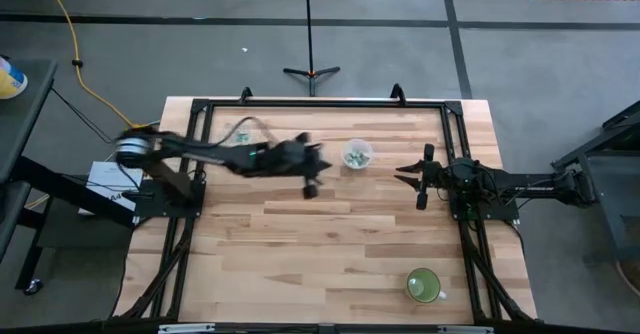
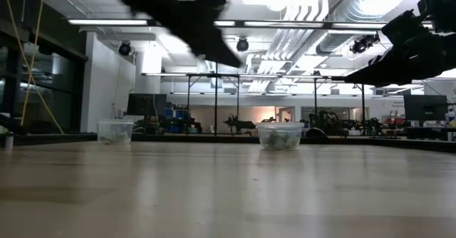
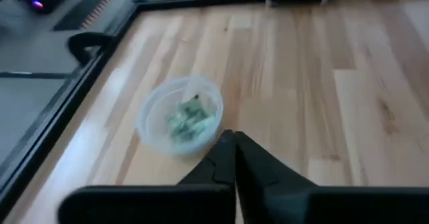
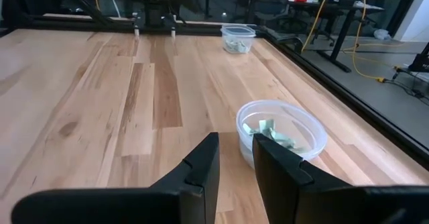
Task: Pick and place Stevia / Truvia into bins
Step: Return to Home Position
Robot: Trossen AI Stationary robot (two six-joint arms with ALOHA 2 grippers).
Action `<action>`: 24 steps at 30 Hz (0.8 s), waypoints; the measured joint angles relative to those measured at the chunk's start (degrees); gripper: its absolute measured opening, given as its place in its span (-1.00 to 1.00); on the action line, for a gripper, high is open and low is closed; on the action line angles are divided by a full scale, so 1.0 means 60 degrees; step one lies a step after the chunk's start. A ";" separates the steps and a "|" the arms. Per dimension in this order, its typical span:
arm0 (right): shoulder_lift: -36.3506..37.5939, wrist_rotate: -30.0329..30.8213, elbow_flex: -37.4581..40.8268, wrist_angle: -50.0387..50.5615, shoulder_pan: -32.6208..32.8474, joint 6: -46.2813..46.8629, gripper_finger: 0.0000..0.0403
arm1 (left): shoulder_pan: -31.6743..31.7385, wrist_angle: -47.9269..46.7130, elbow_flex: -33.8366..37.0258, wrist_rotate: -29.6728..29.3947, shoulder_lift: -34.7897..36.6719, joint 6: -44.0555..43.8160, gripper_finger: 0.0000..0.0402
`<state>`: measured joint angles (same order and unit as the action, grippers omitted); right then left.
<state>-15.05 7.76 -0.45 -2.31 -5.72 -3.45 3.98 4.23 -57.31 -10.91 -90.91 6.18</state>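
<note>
Two clear cups stand on the wooden table. One cup [image 1: 357,154] is near the middle; it shows again in the left wrist view [image 3: 179,120] and the right wrist view [image 4: 281,133]. The other cup [image 1: 243,131] [image 4: 238,38] stands toward the far left. Both hold pale green-and-white packets [image 3: 188,120] [image 4: 271,131]; I see no loose packet on the table. My left gripper [image 1: 311,184] [image 3: 231,147] hovers just left of the middle cup, shut and empty. My right gripper [image 1: 402,174] [image 4: 234,157] hangs right of that cup, slightly open with nothing between its fingers.
A green mug [image 1: 423,286] stands near the table's near right corner. A black frame [image 1: 320,104] runs along the table's far edge and sides. Bare wood [image 1: 300,244] lies between the cups and the near edge.
</note>
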 joint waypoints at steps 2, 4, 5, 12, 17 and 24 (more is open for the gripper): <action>0.0000 -0.0040 0.0000 0.0013 -0.0003 0.0001 -0.59 | -0.0182 0.0478 0.1385 -0.0431 0.1155 -0.0468 -0.69; 0.0000 -0.0107 0.0000 0.0031 -0.0002 0.0005 -0.59 | -0.0503 0.0739 0.2692 -0.1221 0.2397 -0.1056 -0.56; 0.0000 -0.0128 0.0000 0.0041 0.0001 0.0017 -0.59 | -0.0749 0.1009 0.3395 -0.1759 0.3061 -0.1253 -0.51; -0.0019 -0.0018 0.0000 -0.0005 -0.0002 0.0089 -0.59 | -0.2446 0.2911 0.6744 -0.2203 0.7495 -0.0832 -0.67; -0.0102 0.0049 0.0000 -0.0006 -0.0003 0.0176 -0.59 | -0.2609 0.3040 0.7981 -0.1831 0.9595 -0.0252 -0.89; -0.0117 0.0054 0.0000 -0.0003 -0.0003 0.0320 -0.59 | -0.1833 0.1480 0.8391 -0.1415 1.1927 -0.0066 -0.75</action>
<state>-15.75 8.08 -0.45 -2.33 -5.74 -1.53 -7.01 13.11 -6.96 -19.41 -19.35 5.78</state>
